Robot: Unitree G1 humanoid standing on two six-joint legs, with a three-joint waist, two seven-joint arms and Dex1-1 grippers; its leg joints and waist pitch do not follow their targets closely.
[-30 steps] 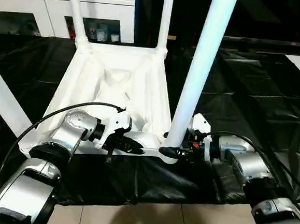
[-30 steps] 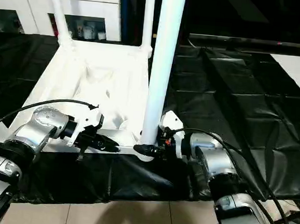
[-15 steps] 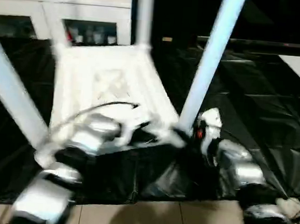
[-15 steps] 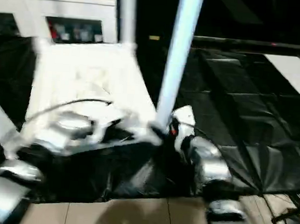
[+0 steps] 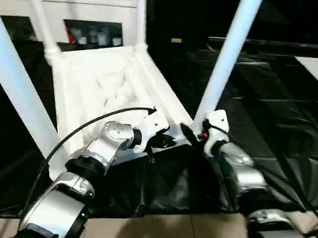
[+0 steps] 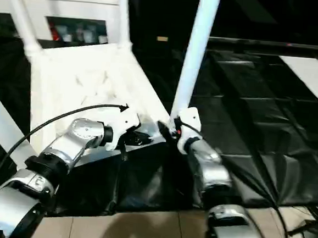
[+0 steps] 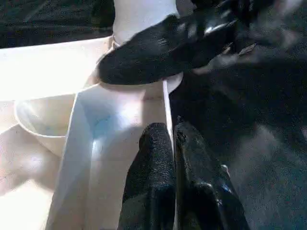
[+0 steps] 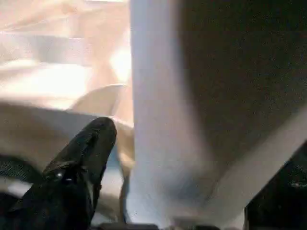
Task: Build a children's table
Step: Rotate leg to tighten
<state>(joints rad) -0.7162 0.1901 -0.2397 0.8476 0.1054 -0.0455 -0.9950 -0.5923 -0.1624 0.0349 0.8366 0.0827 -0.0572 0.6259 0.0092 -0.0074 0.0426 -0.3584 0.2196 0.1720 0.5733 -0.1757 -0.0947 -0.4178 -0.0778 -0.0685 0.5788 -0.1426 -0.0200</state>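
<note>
At the near rim of the upturned tabletop (image 5: 95, 86), the left fingers (image 7: 153, 163) are pressed together with the thin white edge wall pinched between them. That gives a firm hold on the piece, probably for steadying or swinging it. Toward 3 o'clock from there, the right fingers (image 8: 81, 167) are set around the foot of the near-right leg (image 5: 227, 58). One black finger lies against the round socket collar, and they seem to be clamped on the tube. A low grip like this likely keeps the leg seated in its corner.

That corner sits at about 5 o'clock on the tabletop. The tabletop lies underside up on a crinkled black sheet (image 5: 271, 95) spread over a raised work table. Its ribs and moulded hollows are glossy white plastic with rounded corners.

Three more legs (image 5: 13, 80) stand in the sockets at 7, 11 and 1 o'clock. They are smooth, straight tubes pointing upward. All four appear fitted, so the build looks close to done.

A white cabinet (image 5: 95, 15) with glass doors stands beyond at 12 o'clock.
</note>
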